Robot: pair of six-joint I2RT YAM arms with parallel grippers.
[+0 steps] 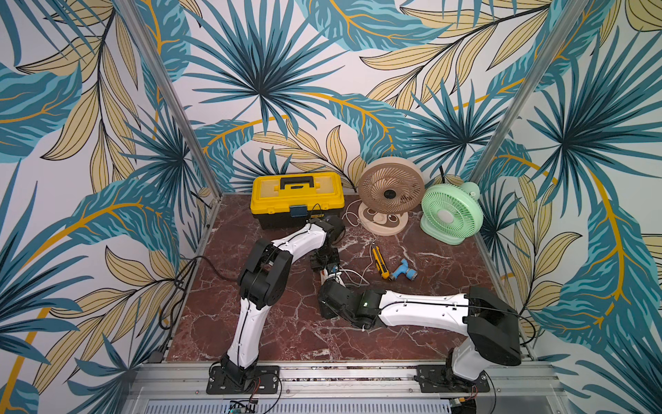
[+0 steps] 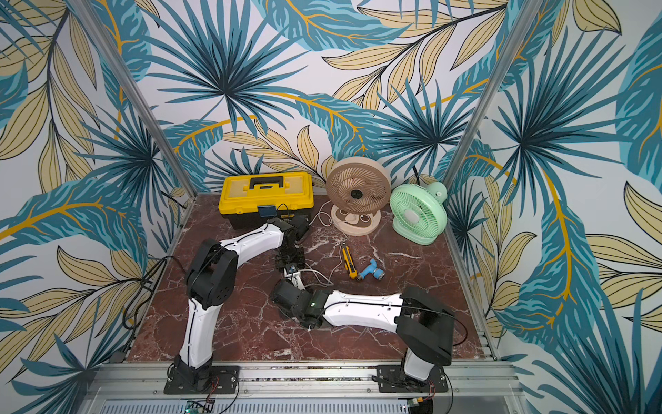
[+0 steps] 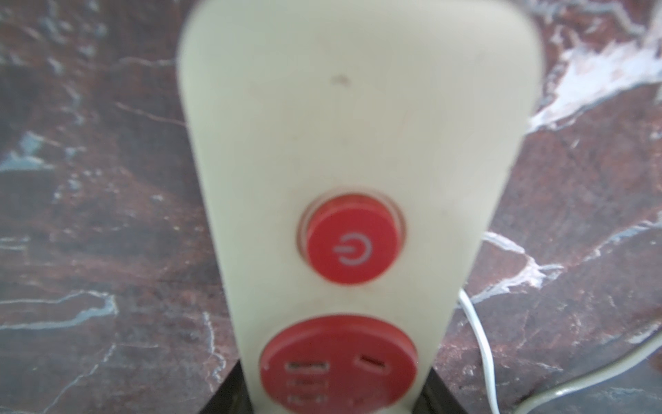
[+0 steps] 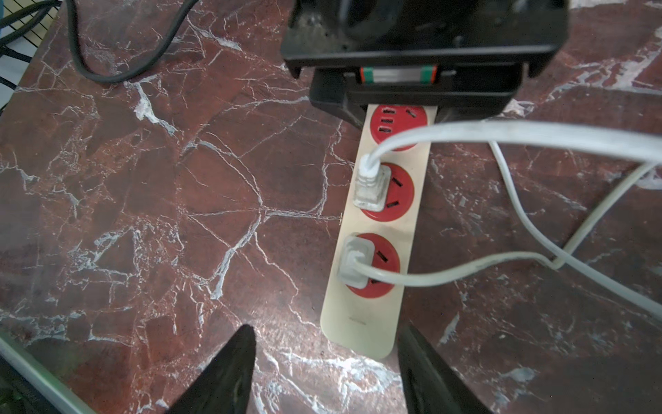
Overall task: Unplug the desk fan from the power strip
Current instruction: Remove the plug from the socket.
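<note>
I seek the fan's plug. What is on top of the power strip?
A white plug and a greyish plug sit in sockets of the power strip. The left claw clamps one end, hiding that part. Which is the fan's is unclear.

Yellow toolbox sitting shut at the tabletop's back edge. Green fan standing upright toward the back right corner. Yellow knife and blue T-fitting lying just beside each other mid-tabletop. Black cable trailing over the left edge.

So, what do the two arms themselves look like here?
Left arm and right arm: glossy white curved shells, matte black joint housings, thin black cables along them. Green light on the right wrist. Right hand: black tapered fingers.
</note>
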